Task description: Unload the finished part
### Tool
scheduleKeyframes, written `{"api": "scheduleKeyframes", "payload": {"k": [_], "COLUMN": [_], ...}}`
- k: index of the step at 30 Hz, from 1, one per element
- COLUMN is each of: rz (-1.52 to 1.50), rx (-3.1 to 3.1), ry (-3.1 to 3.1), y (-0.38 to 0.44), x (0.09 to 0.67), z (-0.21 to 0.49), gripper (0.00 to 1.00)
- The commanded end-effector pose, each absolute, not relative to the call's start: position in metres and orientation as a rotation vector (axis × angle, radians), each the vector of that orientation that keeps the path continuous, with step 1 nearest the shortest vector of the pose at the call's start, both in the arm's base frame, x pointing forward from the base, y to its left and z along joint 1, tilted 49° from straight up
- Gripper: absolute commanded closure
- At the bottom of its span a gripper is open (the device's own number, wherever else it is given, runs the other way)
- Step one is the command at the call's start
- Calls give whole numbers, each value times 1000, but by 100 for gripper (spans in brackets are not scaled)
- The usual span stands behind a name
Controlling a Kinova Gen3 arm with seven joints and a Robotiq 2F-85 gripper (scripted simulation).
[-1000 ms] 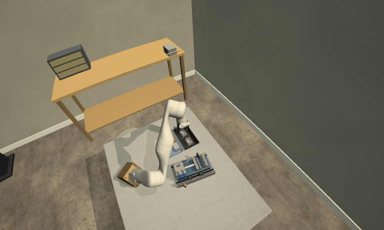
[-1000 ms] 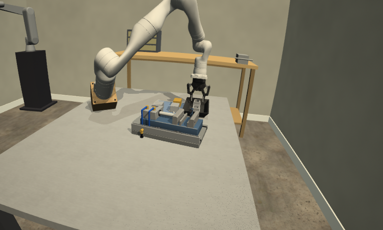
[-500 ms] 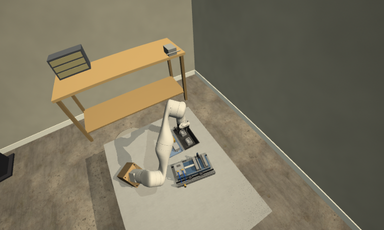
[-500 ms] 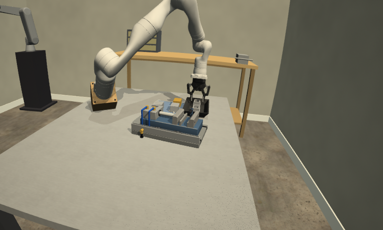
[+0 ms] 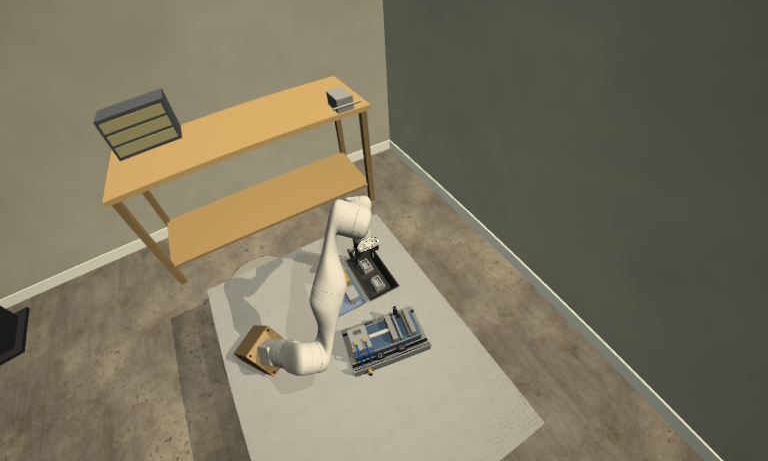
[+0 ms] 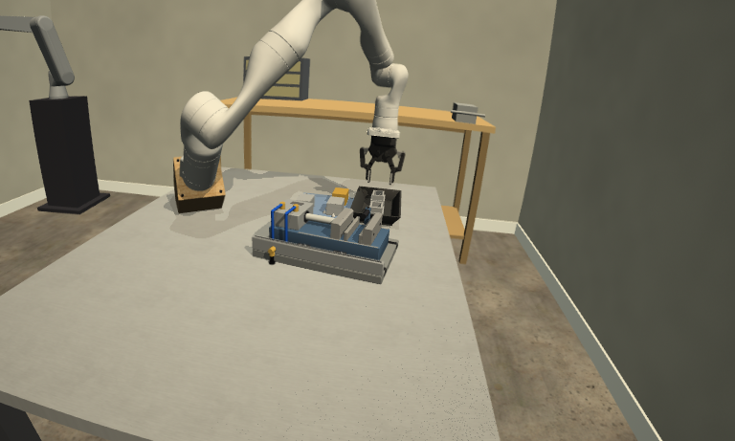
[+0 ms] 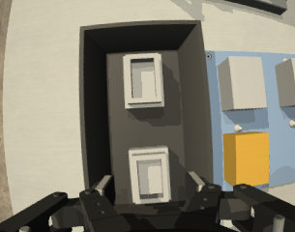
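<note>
Two white blocks with pockets on top lie in the black outfeed tray point(image 7: 96, 91) point(image 5: 391, 276) point(image 6: 393, 209), one behind the other. One block point(image 7: 143, 80) point(image 5: 377, 282) lies toward the vise. The other block point(image 7: 149, 170) point(image 5: 365, 262) lies directly under my gripper. My gripper point(image 7: 150, 185) point(image 6: 381, 176) point(image 5: 367, 245) is open and empty. It hangs a short way above the tray, clear of both blocks. The vise point(image 5: 385, 334) point(image 6: 330, 225) stands in front of the tray with its jaws apart.
A blue mat beside the tray bears an orange block point(image 7: 247, 158) point(image 6: 340, 192) and grey plain blocks point(image 7: 243, 83). The arm's wooden base point(image 6: 197, 189) is at the table's back left. A wooden shelf table point(image 5: 226, 133) stands behind. A black pedestal point(image 6: 64, 149) stands far left.
</note>
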State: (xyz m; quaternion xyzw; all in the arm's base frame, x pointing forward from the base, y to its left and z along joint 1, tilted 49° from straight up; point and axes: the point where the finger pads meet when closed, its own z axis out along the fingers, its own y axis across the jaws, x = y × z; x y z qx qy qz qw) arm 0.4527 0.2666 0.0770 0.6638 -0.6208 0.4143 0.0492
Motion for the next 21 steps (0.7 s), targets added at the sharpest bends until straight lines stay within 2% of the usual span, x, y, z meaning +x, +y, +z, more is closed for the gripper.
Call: {"api": "scheduleKeyframes", "payload": {"k": [1,21], "rz": [1251,1250], "rx": [2044,2057], "ry": [-1889,-1886], "y": [284,332], "x": [442,403], "z": [90,141], "gripper": [33,33]}}
